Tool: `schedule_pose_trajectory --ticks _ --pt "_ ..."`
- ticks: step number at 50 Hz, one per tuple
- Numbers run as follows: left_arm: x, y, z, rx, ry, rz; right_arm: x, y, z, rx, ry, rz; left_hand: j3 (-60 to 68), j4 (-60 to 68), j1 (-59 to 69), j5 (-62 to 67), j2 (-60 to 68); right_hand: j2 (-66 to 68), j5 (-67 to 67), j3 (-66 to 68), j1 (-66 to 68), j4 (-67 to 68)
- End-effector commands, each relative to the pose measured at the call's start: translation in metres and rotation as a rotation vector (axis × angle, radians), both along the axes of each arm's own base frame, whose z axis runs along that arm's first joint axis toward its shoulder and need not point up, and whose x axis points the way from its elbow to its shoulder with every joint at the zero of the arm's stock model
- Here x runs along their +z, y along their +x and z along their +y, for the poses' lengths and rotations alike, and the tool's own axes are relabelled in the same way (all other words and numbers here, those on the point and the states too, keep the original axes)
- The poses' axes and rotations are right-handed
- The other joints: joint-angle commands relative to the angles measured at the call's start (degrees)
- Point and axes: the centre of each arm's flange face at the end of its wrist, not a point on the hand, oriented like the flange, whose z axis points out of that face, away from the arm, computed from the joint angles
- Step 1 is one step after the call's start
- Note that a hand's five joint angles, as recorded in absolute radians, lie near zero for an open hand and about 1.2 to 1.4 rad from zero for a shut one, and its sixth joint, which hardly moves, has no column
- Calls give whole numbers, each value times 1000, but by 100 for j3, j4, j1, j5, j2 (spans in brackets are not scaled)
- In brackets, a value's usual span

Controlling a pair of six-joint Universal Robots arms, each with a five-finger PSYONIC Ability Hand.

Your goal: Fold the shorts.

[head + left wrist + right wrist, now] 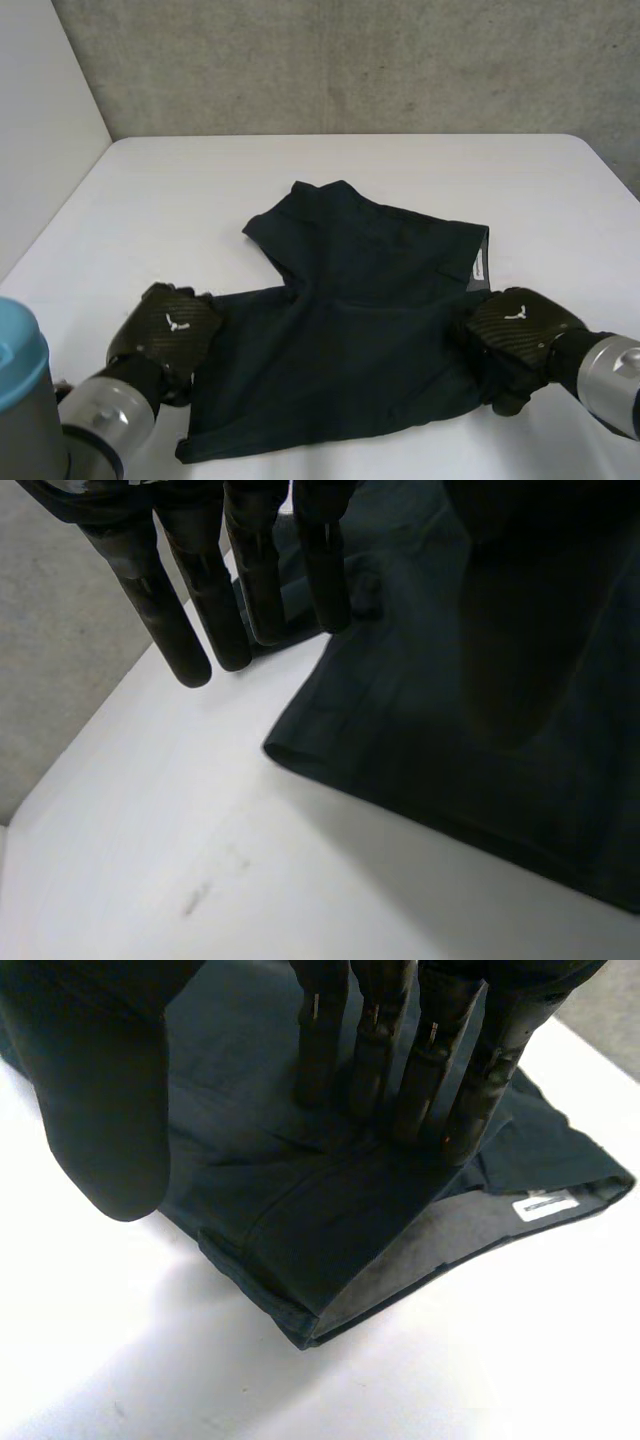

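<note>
Dark shorts (350,330) lie on the white table (150,200), one leg pointing to the far side and the waistband with its white label (477,265) at the right. My left hand (170,325) sits at the shorts' left edge. In its wrist view its fingers (190,630) are straight and apart from the thumb, hovering over the hem (300,750) with nothing between them. My right hand (520,325) is at the waistband edge. Its straight fingers (430,1070) rest their tips on the cloth (300,1210) near the label (545,1205), thumb held apart.
A grey concrete wall (350,60) stands behind the table and a white panel (40,130) runs along its left side. Bare tabletop surrounds the shorts, wider at the left than at the far side.
</note>
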Motion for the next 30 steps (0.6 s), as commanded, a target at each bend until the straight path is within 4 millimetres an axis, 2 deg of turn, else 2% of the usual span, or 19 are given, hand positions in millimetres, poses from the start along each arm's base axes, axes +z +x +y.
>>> schedule_pose_trajectory --ticks 1,4,9,20,30 --pt "-7 -1 28 -37 67 70 3 -13 0 -47 -17 -10 179 262 243 267 249 -109 13 4 341 14" --pt "-12 -1 36 -55 98 79 -3 -14 4 -44 5 -12 162 245 226 250 232 -696 -574 -583 -245 -573" --pt "-25 2 48 -88 153 68 -16 -14 11 -14 8 -3 162 245 226 250 232 -749 -628 -636 -299 -626" --pt "-39 6 50 -74 184 44 -43 -21 18 -12 -31 29 178 262 243 267 249 -565 -443 -452 -114 -442" --pt "-48 8 51 -74 167 42 -56 -23 23 16 -65 39 447 530 511 535 518 -244 -123 -131 206 -122"
